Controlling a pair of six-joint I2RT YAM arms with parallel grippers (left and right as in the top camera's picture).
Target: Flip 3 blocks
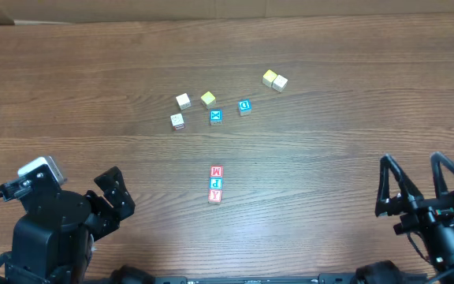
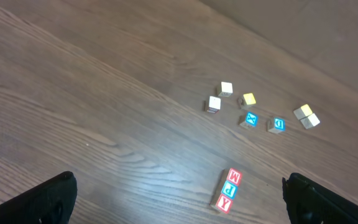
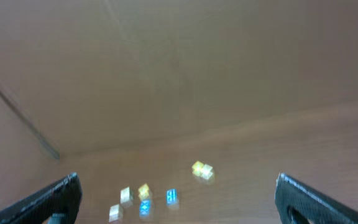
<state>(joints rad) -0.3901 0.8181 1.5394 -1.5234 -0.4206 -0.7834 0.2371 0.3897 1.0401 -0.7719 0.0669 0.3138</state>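
on the dark wood-grain table (image 1: 69, 79), three blocks (image 1: 216, 183) lie touching.

Brown wood-grain surface (image 1: 69, 95). Loose cluster past its middle: plain white cube (image 1: 183, 100), yellow cube (image 1: 208, 99) near it, marked white cube (image 1: 177, 121), blue X cube (image 1: 215, 117), blue D cube (image 1: 244, 106). Further right, second yellow cube (image 1: 269, 77) touching a cream cube (image 1: 280, 83).

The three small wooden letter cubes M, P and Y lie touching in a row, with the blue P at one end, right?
No: the blue-printed P cube is in the middle, between the red-printed M cube and red-printed Y cube, per the overhead view. The rest holds.
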